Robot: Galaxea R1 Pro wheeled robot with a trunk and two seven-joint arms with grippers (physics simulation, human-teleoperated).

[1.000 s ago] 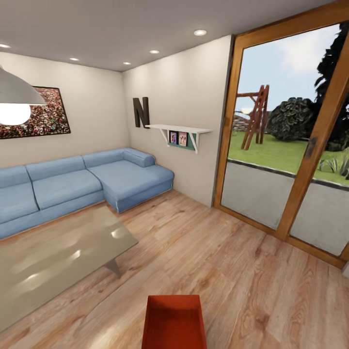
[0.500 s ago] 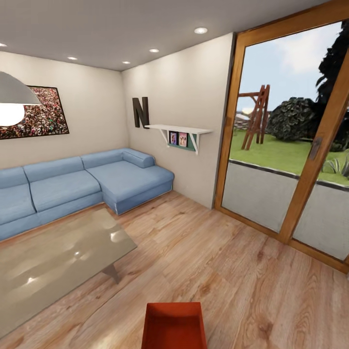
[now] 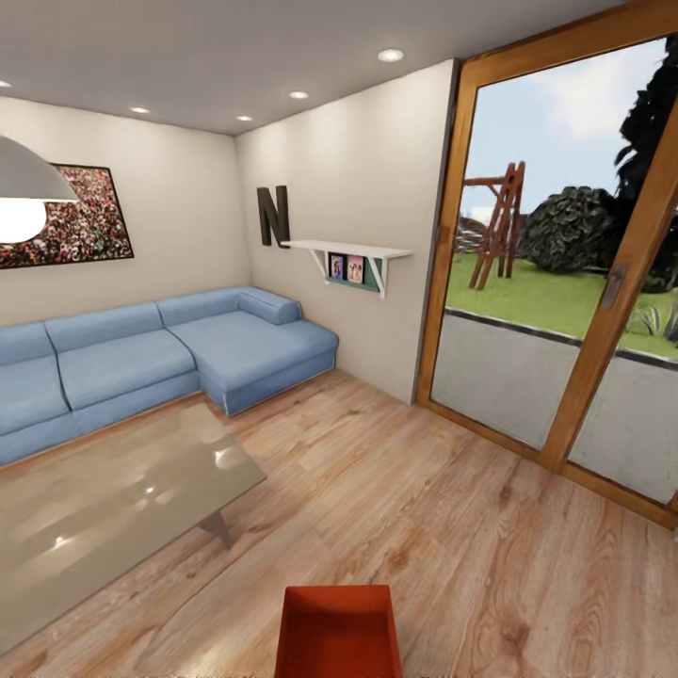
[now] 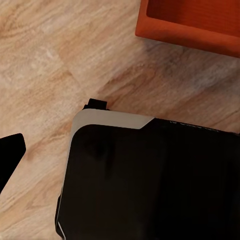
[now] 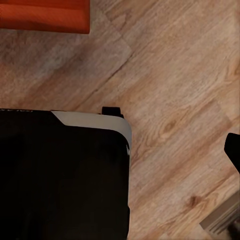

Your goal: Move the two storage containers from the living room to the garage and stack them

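Observation:
I am in the living room, on its light wood plank floor [image 3: 424,508]. One orange-red storage container [image 3: 339,629] sits on the planks right in front of me, at the bottom of the head view, open side up. Its wall also appears in the left wrist view as an orange container [image 4: 192,22] and in the right wrist view as the same container [image 5: 42,15]. A dark fingertip [image 4: 10,157] pokes in at the edge of the left wrist view, and another fingertip [image 5: 234,150] at the edge of the right wrist view. The second container and the garage are out of view.
A glass coffee table [image 3: 104,499] stands to the left, with the blue corner sofa [image 3: 160,353] behind it. Wood-framed glass doors [image 3: 565,282] line the right side. My black base [image 4: 150,180] lies under both wrist cameras. Open planks stretch ahead and to the right.
The whole head view has shifted slightly, so the camera moved; the container now sits a little lower in the picture. Nothing in the room has moved.

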